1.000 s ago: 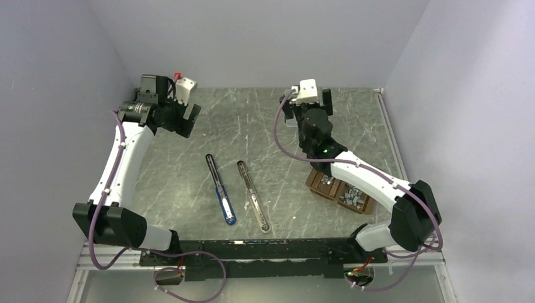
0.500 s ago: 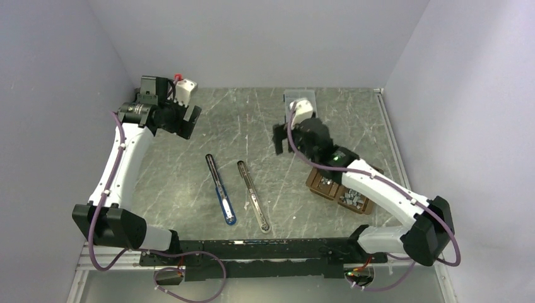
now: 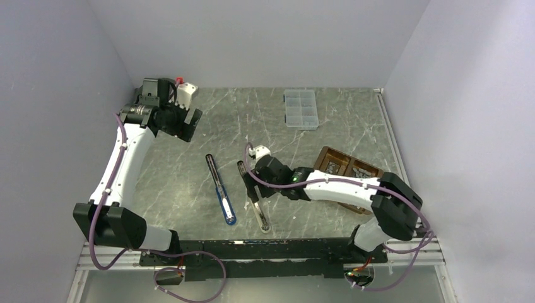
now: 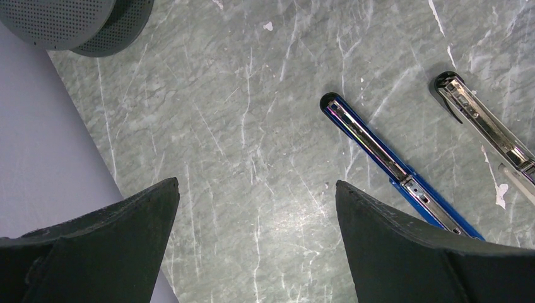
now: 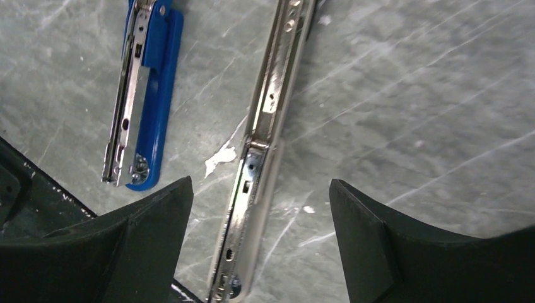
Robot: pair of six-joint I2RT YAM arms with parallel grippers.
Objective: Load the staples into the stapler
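Observation:
Two opened staplers lie flat near the table's middle: a blue stapler (image 3: 221, 195) (image 5: 144, 95) (image 4: 391, 165) and, right of it, a silver stapler (image 3: 254, 201) (image 5: 264, 136) (image 4: 484, 126). My right gripper (image 3: 252, 187) (image 5: 258, 183) hangs low over the silver stapler, open, one finger on each side of its rail and touching nothing. Staples (image 3: 364, 171) lie as small grey bits in a brown tray (image 3: 330, 155) at the right, partly hidden by my right arm. At the far left my left gripper (image 3: 188, 122) (image 4: 257, 183) stays raised, open and empty.
A clear plastic compartment box (image 3: 300, 108) sits at the back of the table. A grey perforated disc (image 4: 76, 19) shows at the top left of the left wrist view. Side walls close in on both sides, and a black rail (image 3: 265, 249) runs along the near edge.
My right arm swung from the clear box at the back down to the silver stapler near the front, uncovering the box. Its jaws narrowed slightly. The left arm stayed put.

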